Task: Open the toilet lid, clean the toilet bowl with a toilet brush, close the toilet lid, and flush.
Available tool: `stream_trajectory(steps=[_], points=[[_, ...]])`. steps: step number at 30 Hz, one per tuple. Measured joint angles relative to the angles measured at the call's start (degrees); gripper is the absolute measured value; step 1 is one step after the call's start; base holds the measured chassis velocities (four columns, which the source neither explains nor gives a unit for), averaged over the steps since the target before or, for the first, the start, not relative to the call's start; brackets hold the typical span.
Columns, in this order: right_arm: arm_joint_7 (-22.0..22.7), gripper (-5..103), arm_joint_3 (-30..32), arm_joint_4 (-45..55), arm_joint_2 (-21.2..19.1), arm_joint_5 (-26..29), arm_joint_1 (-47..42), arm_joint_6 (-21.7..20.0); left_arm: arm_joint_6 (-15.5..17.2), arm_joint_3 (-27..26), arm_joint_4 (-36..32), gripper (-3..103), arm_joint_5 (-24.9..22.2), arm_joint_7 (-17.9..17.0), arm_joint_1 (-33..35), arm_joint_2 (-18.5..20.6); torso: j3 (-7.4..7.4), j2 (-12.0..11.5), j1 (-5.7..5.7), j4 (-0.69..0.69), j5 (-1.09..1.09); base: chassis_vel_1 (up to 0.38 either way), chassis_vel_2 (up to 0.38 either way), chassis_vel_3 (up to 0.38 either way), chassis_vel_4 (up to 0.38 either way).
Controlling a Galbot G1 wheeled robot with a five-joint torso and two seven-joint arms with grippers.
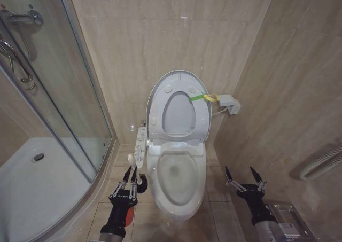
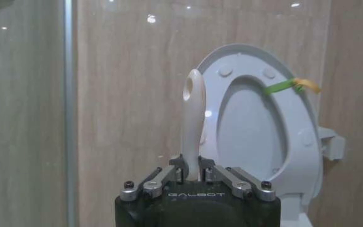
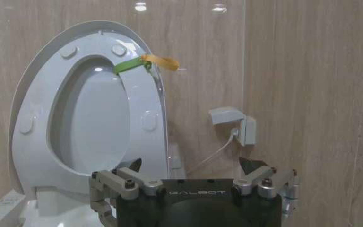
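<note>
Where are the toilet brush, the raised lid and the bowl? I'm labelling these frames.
toilet brush [image 2: 192, 127], left wrist view, on its white handle above the left gripper [image 2: 193, 173].
toilet lid [image 1: 177, 112], head view, on its inner face.
toilet bowl [image 1: 178, 205], head view, on its front rim.

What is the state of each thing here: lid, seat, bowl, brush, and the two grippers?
toilet lid: raised, upright against the wall.
seat ring: raised too, resting on the lid.
toilet bowl: uncovered.
toilet brush: handle held upright, clamped in the left gripper.
left gripper: jaws shut on the brush handle, beside the bowl.
right gripper: jaws open, holding nothing, on the bowl's other side.
</note>
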Motion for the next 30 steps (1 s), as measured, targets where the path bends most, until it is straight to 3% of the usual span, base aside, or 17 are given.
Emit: stream_trajectory(steps=[30], points=[[0.0, 100, 0.0, 0.0, 0.0, 0.0, 0.0, 0.0, -7.8, -8.6, 18.2, 16, -11.0, -1.8, -3.7, 3.1, 0.00, 0.0, 0.00, 0.00, -0.01, 0.000, 0.000, 0.000, 0.000]])
